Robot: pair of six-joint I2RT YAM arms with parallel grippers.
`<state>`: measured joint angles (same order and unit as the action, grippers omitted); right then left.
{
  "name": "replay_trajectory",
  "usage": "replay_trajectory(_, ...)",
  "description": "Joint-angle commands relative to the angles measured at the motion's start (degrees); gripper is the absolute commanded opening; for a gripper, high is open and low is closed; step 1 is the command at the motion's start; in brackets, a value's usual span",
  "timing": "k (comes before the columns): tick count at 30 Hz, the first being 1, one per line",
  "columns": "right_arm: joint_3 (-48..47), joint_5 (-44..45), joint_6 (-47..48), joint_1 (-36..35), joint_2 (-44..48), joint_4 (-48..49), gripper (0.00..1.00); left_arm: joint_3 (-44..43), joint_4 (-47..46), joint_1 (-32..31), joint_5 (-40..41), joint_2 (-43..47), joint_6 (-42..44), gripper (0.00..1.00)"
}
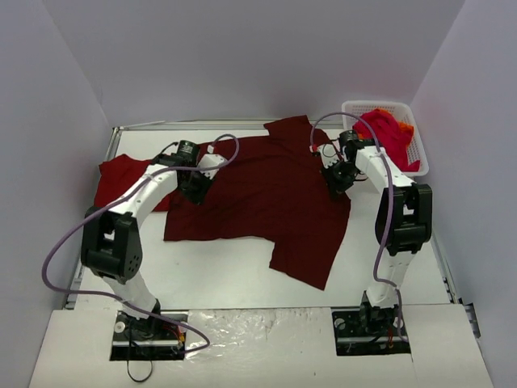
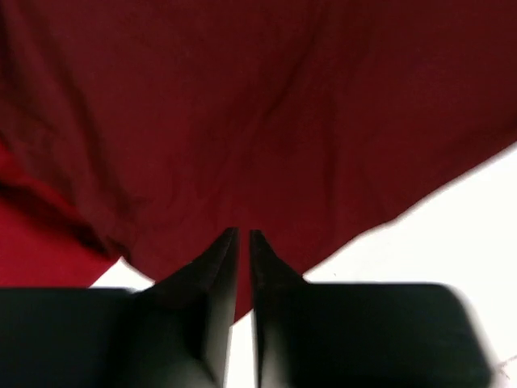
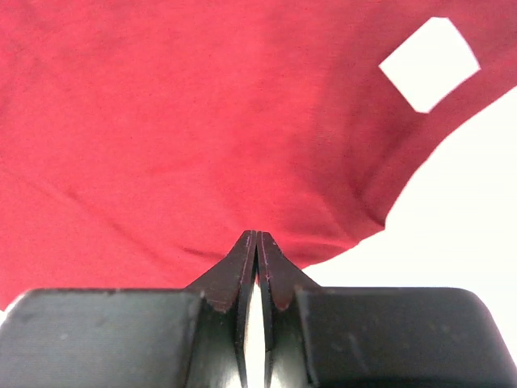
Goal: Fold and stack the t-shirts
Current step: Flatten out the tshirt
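White table (image 1: 230,279) bears maroon shirt (image 1: 266,194), red shirt (image 1: 121,174), basket (image 1: 376,103).

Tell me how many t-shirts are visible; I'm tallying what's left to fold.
4: a large dark maroon cloth t-shirt spread mid-table; a brighter red one at its left; a crimson one and an orange one in the white plastic lattice basket. More may lie hidden there.

White arms (image 1: 149,187), lilac cables (image 1: 53,250); left claw (image 2: 242,233), right claw (image 3: 256,234) black.

desk (image 1: 226,275): large t-shirt (image 1: 266,190) spread in the middle | second t-shirt (image 1: 121,178) at left, partly under it | basket (image 1: 359,106) at far right, more t-shirts (image 1: 388,133) inside
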<state>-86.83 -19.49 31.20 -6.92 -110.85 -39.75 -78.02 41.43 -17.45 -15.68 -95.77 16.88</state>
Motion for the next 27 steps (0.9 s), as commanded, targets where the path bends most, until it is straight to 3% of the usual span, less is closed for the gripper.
replay_trajectory(1,-1.77,2.17,-0.53,0.94,-2.09,-2.53,0.0,-1.52,-0.65,-0.56,1.18,-6.44,-2.47,0.07)
replay_trajectory(4,-1.68,1.73,-0.26,1.99,-2.97,-2.35,0.0,-0.65,-3.01,-0.39,4.07,-9.43,-3.52,0.02)
replay_trajectory(27,-5.72,4.89,-2.1,4.63,-15.8,-0.24,0.0,-3.89,-2.41,1.28,7.95,-19.19,-4.58,0.02)
